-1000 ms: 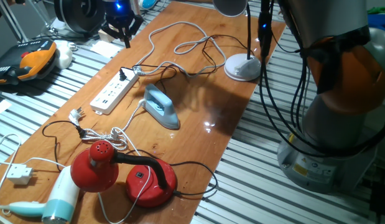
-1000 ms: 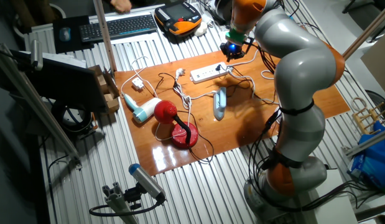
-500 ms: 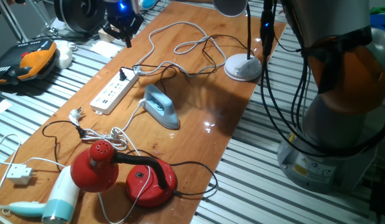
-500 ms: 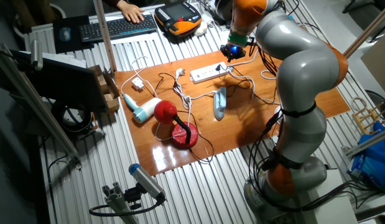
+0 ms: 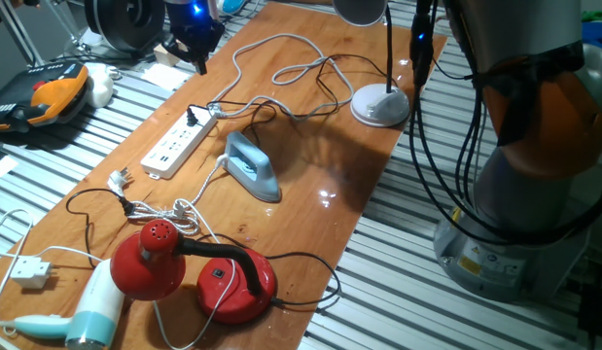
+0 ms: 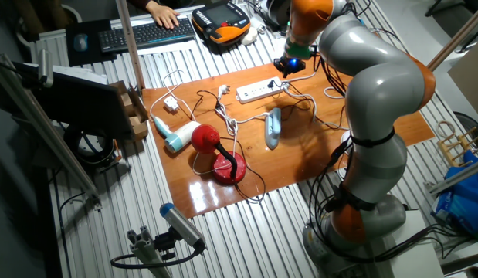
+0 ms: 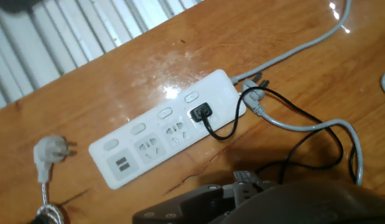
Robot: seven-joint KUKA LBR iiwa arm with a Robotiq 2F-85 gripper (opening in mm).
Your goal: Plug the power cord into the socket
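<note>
The long white power strip lies on the wooden table at the left; it also shows in the other fixed view and in the hand view. The small black plug sits in an outlet near the strip's right end. Its thin black cord runs off to the right. My gripper hovers above and beyond the strip's far end, apart from the plug. It is shut and holds nothing. It also shows in the other fixed view.
A light-blue iron lies beside the strip. A pale grey cable loops behind it, near a white lamp base. A loose white plug, a red lamp, a hair dryer and a white plug block lie at the near end.
My gripper has stayed at the same height above the power strip. The plug and cord have not moved.
</note>
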